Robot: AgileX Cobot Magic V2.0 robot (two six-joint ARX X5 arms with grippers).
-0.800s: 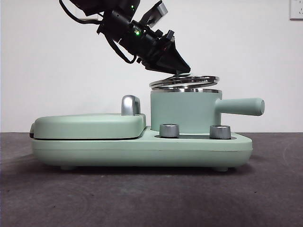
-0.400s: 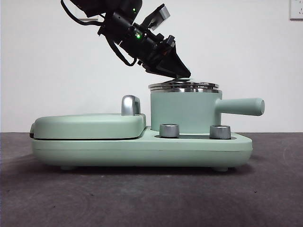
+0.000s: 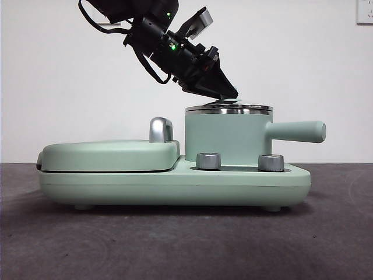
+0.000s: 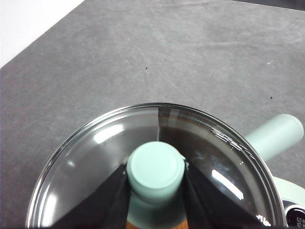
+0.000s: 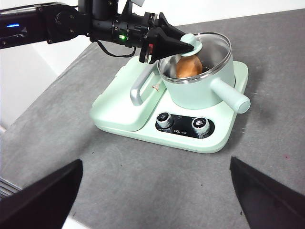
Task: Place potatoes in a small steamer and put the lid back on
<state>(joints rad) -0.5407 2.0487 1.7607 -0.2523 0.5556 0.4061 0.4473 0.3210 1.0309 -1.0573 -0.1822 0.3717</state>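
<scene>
The small steamer (image 3: 227, 140) is a mint-green pot with a stubby side handle, standing on the right of a cooker base. The lid (image 3: 228, 108) lies flat on its steel rim. My left gripper (image 3: 228, 96) comes down at a slant from the upper left and is shut on the lid's mint knob (image 4: 156, 168), one jaw pressed to each side. Through the glass lid (image 5: 209, 45), the orange-brown potato (image 5: 188, 67) shows inside the steamer (image 5: 202, 88). High above the table's near side, my right gripper (image 5: 152, 191) hangs open and holds nothing.
The cooker base (image 3: 175, 186) also carries a flat mint griddle cover (image 3: 108, 154) with a chrome handle (image 3: 160, 129) on the left. Two steel dials (image 3: 208, 161) (image 3: 271, 162) sit in front of the pot. Grey tabletop surrounds the base.
The lid was tilted just above the pot and has come down to lie level on the rim. My left gripper has moved slightly right with it.
</scene>
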